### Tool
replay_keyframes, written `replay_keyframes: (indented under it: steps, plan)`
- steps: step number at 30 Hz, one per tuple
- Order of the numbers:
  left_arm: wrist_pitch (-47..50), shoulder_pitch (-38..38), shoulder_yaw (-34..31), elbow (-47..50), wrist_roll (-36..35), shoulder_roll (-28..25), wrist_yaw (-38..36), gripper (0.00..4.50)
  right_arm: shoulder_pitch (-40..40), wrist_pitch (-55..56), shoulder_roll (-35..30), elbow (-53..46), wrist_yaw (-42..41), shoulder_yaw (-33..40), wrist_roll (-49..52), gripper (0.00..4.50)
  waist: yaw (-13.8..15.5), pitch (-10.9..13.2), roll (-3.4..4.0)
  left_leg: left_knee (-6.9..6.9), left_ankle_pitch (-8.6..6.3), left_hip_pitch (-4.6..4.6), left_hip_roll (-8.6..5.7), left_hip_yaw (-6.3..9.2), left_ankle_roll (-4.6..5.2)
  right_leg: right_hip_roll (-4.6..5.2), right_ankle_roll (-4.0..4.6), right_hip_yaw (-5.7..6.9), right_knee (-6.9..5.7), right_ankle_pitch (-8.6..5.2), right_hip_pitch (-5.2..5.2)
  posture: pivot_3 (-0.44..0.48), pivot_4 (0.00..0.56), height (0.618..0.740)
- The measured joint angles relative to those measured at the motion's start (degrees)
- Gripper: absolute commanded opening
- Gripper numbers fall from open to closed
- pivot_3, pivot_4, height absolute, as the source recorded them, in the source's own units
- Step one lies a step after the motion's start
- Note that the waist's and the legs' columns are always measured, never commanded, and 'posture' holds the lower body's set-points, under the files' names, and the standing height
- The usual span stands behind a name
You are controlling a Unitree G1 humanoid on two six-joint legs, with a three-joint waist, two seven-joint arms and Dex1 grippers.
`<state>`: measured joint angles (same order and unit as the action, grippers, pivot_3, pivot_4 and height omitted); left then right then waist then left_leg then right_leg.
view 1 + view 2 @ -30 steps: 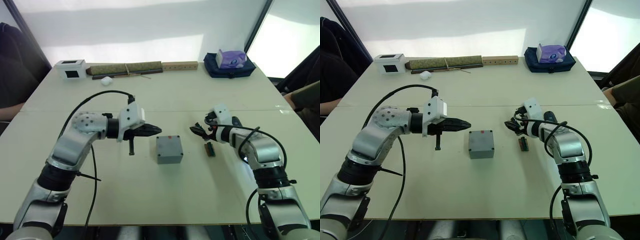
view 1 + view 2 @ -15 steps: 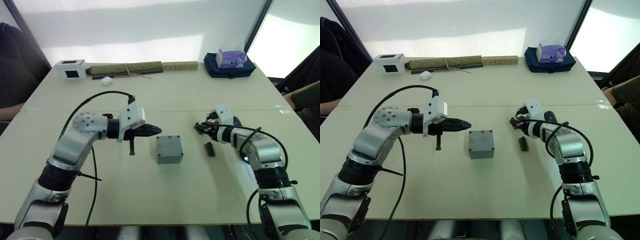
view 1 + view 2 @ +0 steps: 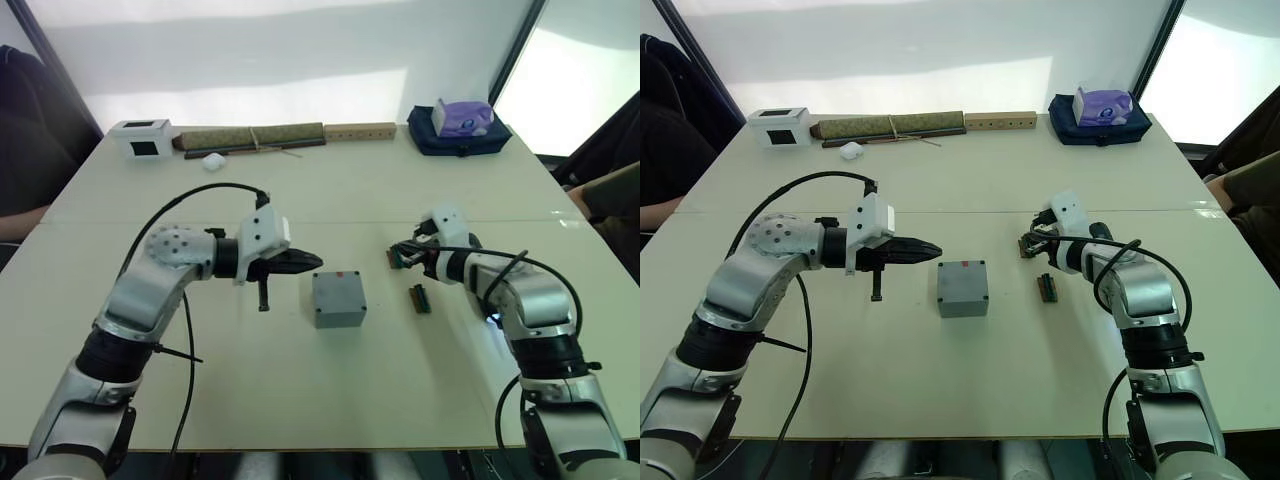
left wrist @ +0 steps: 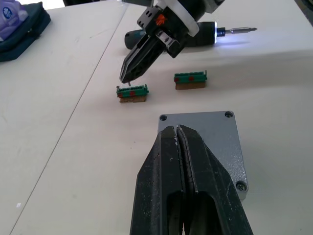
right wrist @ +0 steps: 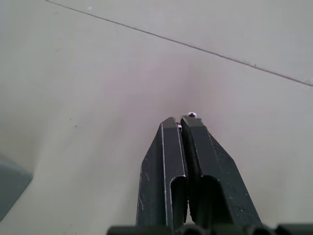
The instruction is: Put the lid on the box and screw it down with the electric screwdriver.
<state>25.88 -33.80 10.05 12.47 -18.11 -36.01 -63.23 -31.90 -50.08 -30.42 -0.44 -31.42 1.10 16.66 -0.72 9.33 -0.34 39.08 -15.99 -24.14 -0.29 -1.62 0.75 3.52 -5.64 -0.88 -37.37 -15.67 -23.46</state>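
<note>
Head views: right gripper (image 3: 397,256) is sitting a bit farther from the box (image 3: 338,298) than a second ago, tips now beside a small green terminal block (image 3: 1024,246); left gripper (image 3: 312,261) unchanged, hovering just left of the box. Box is resting mid-table (image 3: 330,400) with the lid (image 3: 962,274) on top. Second green block (image 3: 420,298) is lying right of it. White box (image 3: 141,138), bamboo roll (image 3: 252,136) and purple tissue box (image 3: 462,117) in a navy bag are lining the far edge.

Left wrist view: left gripper clenched, empty, pointing over the lid (image 4: 215,137). Electric screwdriver (image 4: 195,38) is lying behind the right gripper, tip lit.

Right wrist view: right gripper (image 5: 181,125) clenched, with something tiny at its tips that I can't make out, over bare table.
</note>
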Motion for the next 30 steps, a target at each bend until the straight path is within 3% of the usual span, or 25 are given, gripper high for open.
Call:
replay_keyframes:
  steps: [8, 15, 30]
  plan:
    - [0.1, 1.6, 0.0, 0.1, 0.0, -1.1, 0.2, 0.00, -0.9, -8.1, -2.5, -9.8, -2.8, 0.7, 5.1, 0.03, 0.0, 0.0, 0.01, -0.02, 0.00, 0.00, 0.02, 0.01, 0.00, 0.07, 0.00, -0.01, 0.00, 0.00, -0.01, 0.000, 0.150, 0.740]
    - [0.1, 2.1, -0.1, 0.2, 0.0, -1.7, 0.2, 0.00, -1.7, -15.3, -1.3, -19.3, -3.9, -3.3, 10.4, 0.03, -0.1, 0.0, 0.01, -0.01, 0.00, 0.00, 0.04, 0.02, 0.00, 0.10, 0.01, -0.02, 0.00, 0.00, -0.01, 0.000, 0.150, 0.740]
    - [-0.4, 2.1, 0.0, 0.2, 0.1, -1.6, 0.9, 0.00, -0.7, -15.8, -0.5, -20.6, -1.6, -6.9, 10.6, 0.03, 0.0, 0.0, 0.01, -0.02, 0.00, -0.01, 0.02, 0.02, 0.00, 0.13, 0.01, -0.01, 0.02, 0.00, -0.02, 0.000, 0.150, 0.740]
